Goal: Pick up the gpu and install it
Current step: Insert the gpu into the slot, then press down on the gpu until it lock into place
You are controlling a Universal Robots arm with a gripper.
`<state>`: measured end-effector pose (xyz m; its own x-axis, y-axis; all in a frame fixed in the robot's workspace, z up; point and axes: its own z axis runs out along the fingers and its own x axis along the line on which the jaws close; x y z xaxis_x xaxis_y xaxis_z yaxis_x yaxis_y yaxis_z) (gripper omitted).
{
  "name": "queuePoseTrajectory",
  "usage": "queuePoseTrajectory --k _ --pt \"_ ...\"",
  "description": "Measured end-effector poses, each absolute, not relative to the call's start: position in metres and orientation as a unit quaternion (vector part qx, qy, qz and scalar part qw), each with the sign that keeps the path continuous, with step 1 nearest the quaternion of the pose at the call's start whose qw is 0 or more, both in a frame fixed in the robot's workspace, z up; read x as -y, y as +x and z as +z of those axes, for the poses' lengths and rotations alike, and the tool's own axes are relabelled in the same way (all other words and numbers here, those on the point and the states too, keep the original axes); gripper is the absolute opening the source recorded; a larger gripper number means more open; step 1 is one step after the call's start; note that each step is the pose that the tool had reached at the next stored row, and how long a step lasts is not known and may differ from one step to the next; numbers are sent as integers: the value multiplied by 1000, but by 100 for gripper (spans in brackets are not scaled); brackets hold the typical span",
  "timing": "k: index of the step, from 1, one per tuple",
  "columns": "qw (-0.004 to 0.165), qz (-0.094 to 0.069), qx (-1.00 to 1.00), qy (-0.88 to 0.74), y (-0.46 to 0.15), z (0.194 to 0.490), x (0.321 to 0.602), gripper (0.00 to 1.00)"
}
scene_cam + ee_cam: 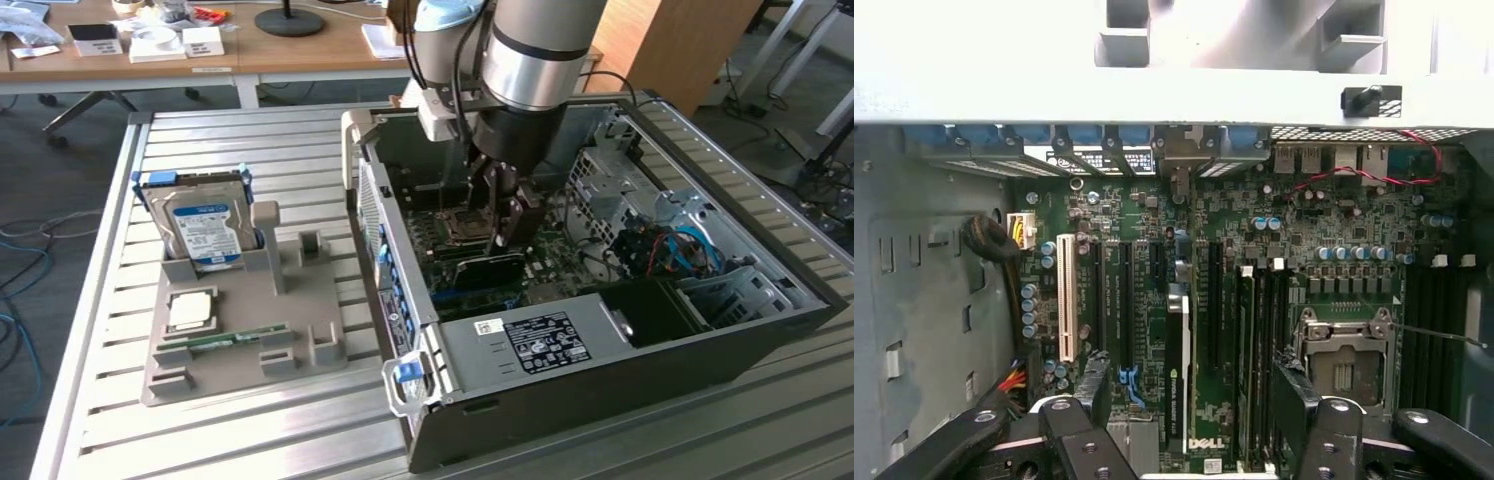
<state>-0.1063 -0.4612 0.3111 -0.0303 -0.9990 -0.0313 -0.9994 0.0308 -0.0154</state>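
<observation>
Reaching down from the frame's top, the arm (534,60) stands upright inside the open case (747,300), walls close on all sides. One drive (207,230) stands in the tray (240,350) on the counter (107,440), centre left.

In the wrist view, the claw (1189,410) is spread wide, holding nothing, its two fingers (1094,385) flanking the gpu (1176,370), which stands edge-on in a board (1254,230) slot, lower centre.

A slatted metal table (240,420) stands before a cluttered wooden desk (300,50), with dark grey floor (34,200) beside them.
</observation>
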Motion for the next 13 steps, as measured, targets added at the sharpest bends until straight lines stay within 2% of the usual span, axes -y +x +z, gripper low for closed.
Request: queuePoseTrajectory --k 13 --pt "16 5 -718 -696 -106 311 461 75"
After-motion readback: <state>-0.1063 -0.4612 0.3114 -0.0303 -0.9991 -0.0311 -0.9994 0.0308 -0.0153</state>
